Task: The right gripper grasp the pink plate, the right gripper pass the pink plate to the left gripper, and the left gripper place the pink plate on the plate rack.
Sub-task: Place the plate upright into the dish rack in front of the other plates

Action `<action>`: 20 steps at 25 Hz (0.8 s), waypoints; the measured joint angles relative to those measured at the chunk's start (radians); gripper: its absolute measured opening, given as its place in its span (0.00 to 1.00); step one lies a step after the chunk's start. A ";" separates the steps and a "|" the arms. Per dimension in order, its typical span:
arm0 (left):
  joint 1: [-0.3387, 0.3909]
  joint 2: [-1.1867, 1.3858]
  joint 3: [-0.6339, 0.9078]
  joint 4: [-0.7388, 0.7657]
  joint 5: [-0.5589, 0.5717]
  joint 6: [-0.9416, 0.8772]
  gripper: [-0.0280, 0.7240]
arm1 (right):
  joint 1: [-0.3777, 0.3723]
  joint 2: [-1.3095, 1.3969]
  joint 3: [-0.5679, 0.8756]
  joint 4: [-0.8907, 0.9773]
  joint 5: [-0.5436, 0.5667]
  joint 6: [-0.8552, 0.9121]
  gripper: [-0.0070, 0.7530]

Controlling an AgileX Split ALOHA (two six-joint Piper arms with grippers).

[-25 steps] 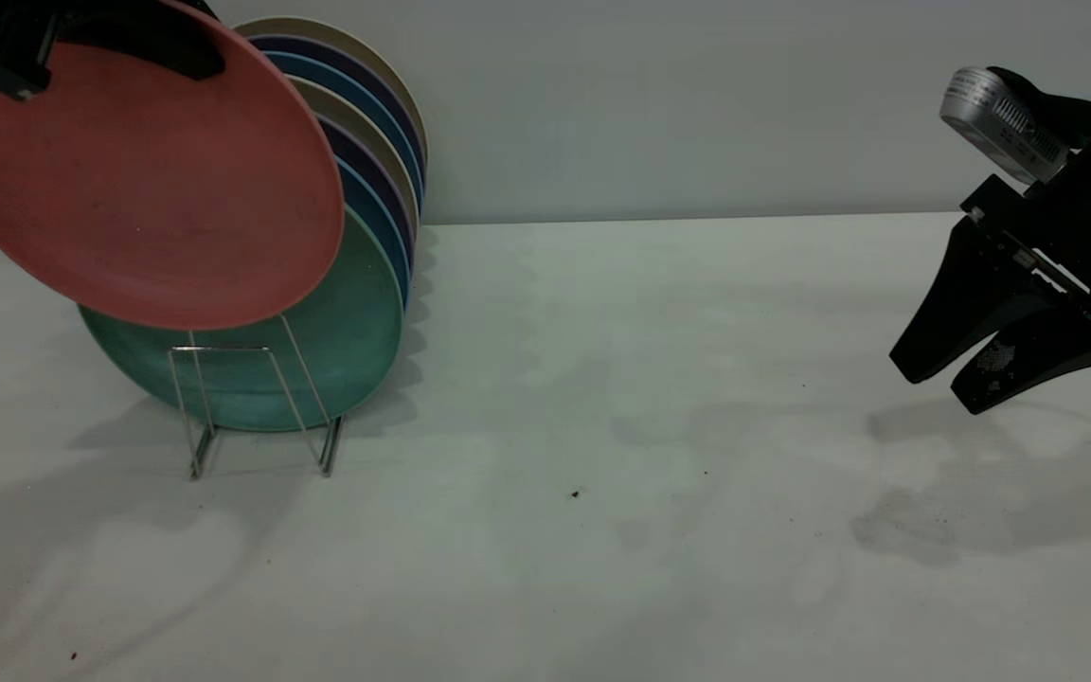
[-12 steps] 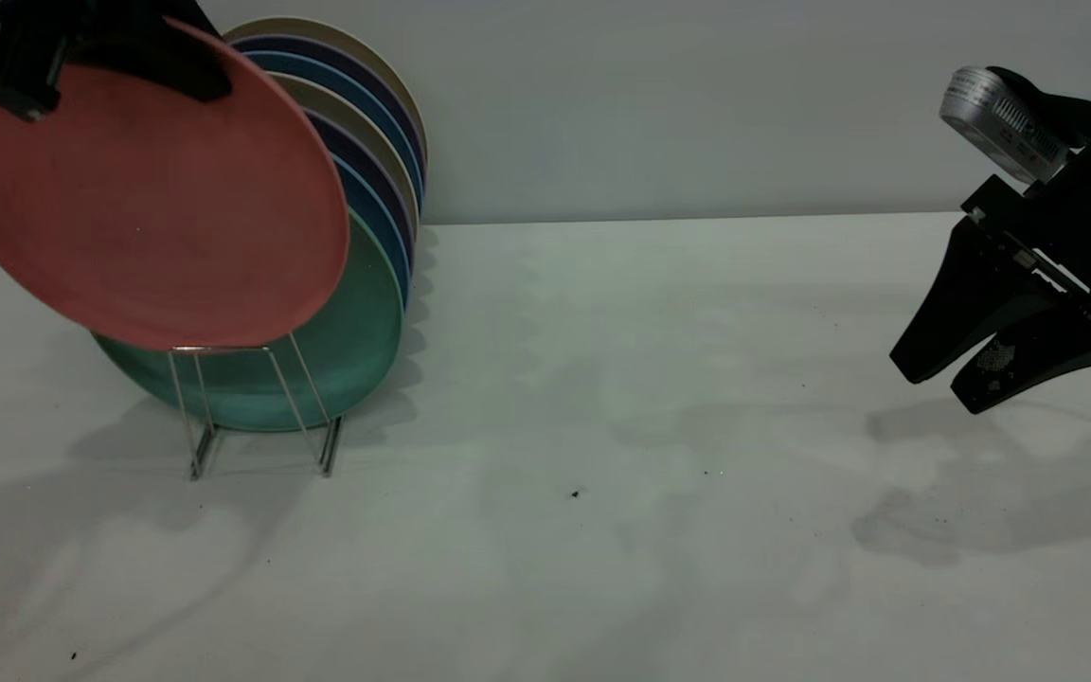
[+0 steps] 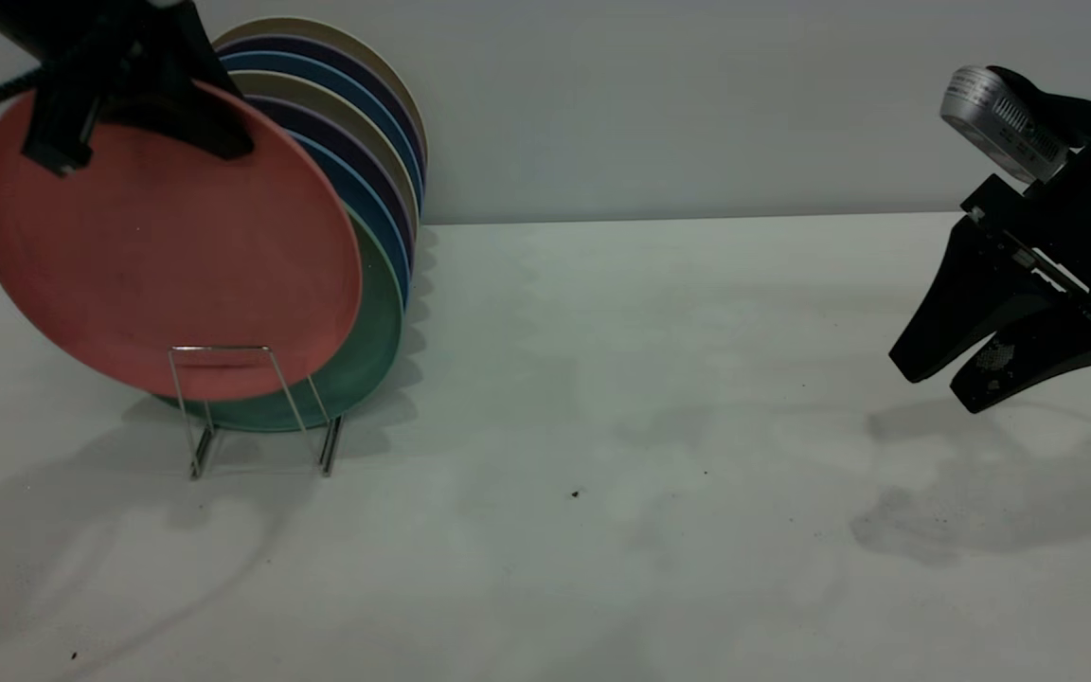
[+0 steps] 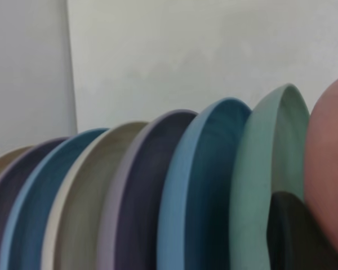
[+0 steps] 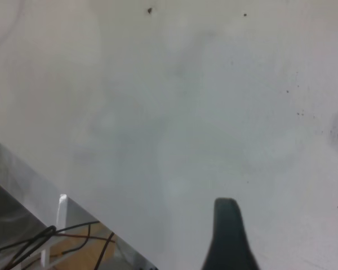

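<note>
One slot is left at the front of the wire plate rack (image 3: 257, 407). We keep the left end effector (image 3: 134, 123) pinching the matte pink plate's (image 3: 167, 246) top rim, lowering it upright behind the front loop beside the teal-green plate (image 4: 267, 185). The right end effector (image 3: 1005, 365) hangs spread, apart.

1. We can read no text, label, brand, number or sign in any of the views.
2. The silver camera (image 3: 1000, 118) at the upper right of the exterior view shows only ribs; we make out no lettering on it.
3. The pink plate (image 3: 167, 246) at the upper left bears faint scuffs, no print.
</note>
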 joint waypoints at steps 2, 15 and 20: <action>0.000 0.010 0.000 0.000 -0.002 0.000 0.16 | 0.000 0.000 0.000 0.000 0.000 0.000 0.75; 0.000 0.023 0.000 -0.001 0.005 0.000 0.30 | 0.000 0.000 0.000 0.000 -0.001 -0.002 0.75; 0.000 0.023 0.000 -0.001 0.007 0.000 0.53 | 0.000 0.000 0.000 0.000 -0.001 -0.002 0.75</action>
